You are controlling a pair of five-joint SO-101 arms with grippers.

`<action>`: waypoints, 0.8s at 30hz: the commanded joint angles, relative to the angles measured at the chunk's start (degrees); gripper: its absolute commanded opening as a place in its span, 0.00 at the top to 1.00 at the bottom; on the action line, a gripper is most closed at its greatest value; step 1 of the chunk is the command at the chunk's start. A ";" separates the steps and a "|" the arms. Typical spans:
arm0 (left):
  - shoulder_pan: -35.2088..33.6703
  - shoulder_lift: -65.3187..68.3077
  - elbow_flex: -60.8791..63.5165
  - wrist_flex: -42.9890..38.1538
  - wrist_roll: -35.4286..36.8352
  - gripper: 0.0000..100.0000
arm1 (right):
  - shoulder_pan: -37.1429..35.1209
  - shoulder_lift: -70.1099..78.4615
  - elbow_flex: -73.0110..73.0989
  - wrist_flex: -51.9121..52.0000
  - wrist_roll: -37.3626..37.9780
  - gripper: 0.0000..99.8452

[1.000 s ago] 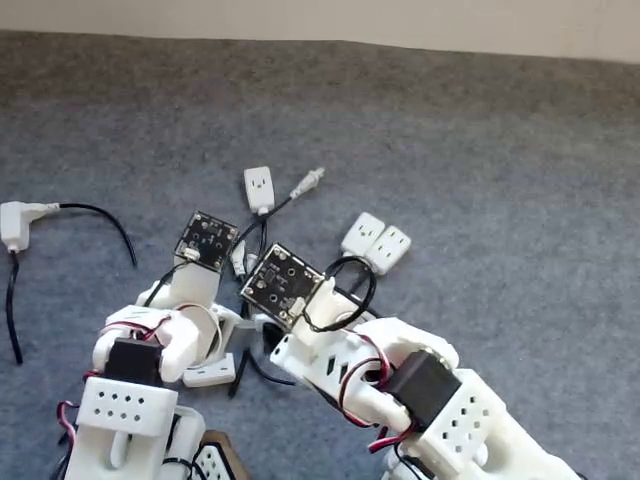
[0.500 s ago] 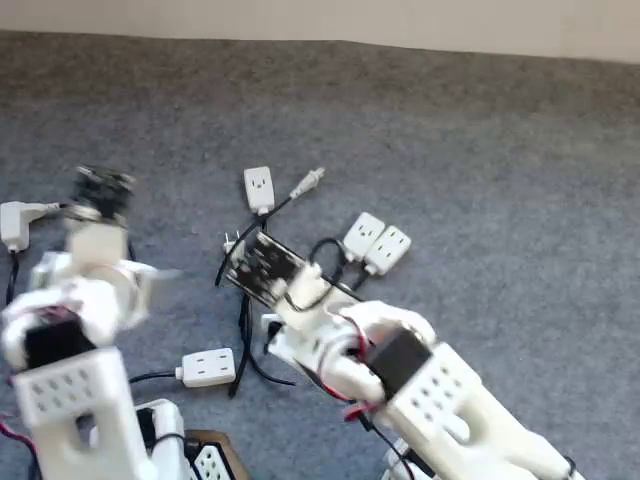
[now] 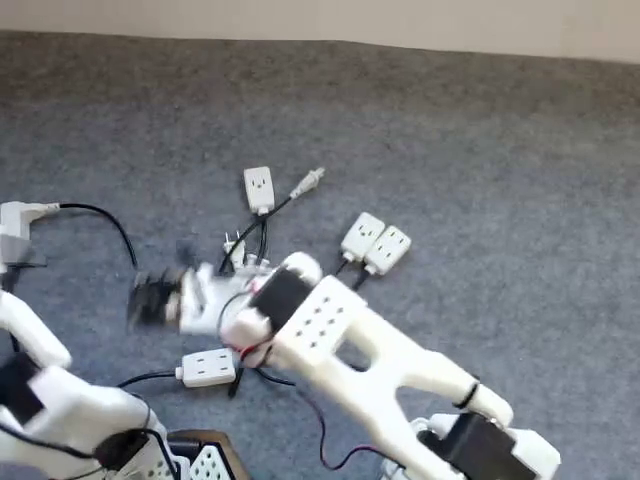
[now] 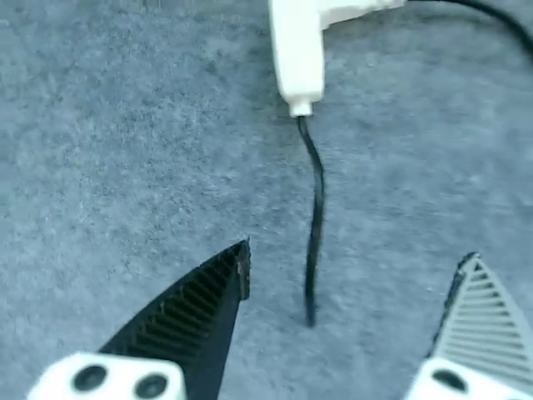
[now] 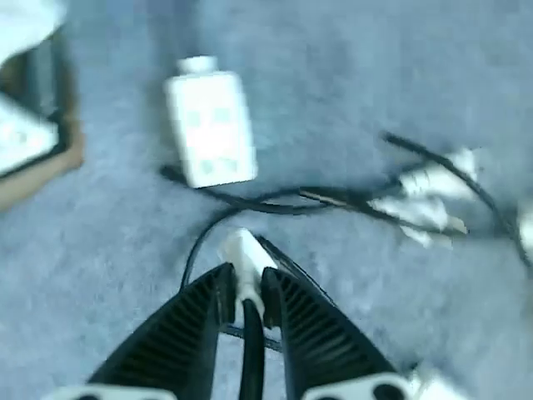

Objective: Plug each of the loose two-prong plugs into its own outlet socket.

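Note:
My right gripper is shut on a small white two-prong plug whose black cord runs down between the fingers. In the high view that gripper is a blur left of the tangle of cords. A white outlet socket lies just beyond it, also seen from above. More loose plugs lie off to one side. My left gripper is open above the carpet, a black cord between its fingers leading to a white plug, which sits at the far left.
A single outlet, a loose plug and a pair of outlets lie mid-carpet. A brown box with sockets sits at the front edge. Grey carpet stretches open to the back and right.
Both arms have moved. The left arm moved from the middle to the far-left plug and cord. The right arm turned and dipped a little over the cords.

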 commanded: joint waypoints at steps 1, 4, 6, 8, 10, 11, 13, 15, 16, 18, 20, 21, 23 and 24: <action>-2.86 10.68 -9.98 0.09 -4.84 0.63 | -3.91 2.95 -3.82 -0.22 15.21 0.99; -3.82 16.22 -14.81 0.09 -6.77 0.63 | -4.09 6.37 -3.82 -2.95 18.55 0.99; -3.82 19.38 -18.42 0.09 -7.91 0.63 | -4.44 8.13 -4.00 -4.26 21.19 0.99; -3.82 22.11 -21.32 0.18 -8.26 0.63 | -5.32 8.92 -4.00 -5.23 22.77 0.99; -3.65 24.31 -23.08 0.35 -8.26 0.63 | -5.58 8.75 -4.00 -5.23 25.76 0.99; -3.56 25.36 -23.78 0.35 -8.26 0.63 | -5.58 8.40 -4.00 -5.41 27.16 0.99; -3.38 26.68 -24.48 0.18 -8.26 0.63 | -5.32 6.81 -4.00 -5.23 29.36 0.99; -3.38 28.09 -25.45 0.09 -8.26 0.63 | -5.05 4.53 -4.00 -5.14 31.12 0.99; -3.38 28.53 -26.07 0.09 -8.26 0.63 | -4.79 2.95 -4.00 -5.05 32.09 0.99; -3.56 29.41 -27.12 0.09 -8.26 0.63 | -4.35 -0.75 -3.91 -5.05 33.32 0.99; -3.82 30.20 -28.44 0.09 -8.26 0.63 | -5.23 -3.74 -3.56 -5.32 33.76 0.99; -4.00 30.46 -28.97 0.09 -8.26 0.63 | -5.85 -4.79 -3.38 -5.49 33.76 0.99; -4.53 31.16 -29.41 0.09 -8.26 0.63 | -7.25 -5.14 -3.30 -5.58 33.76 0.99; -4.62 31.43 -29.41 0.09 -8.26 0.63 | -7.52 -5.14 -3.30 -5.76 34.11 0.99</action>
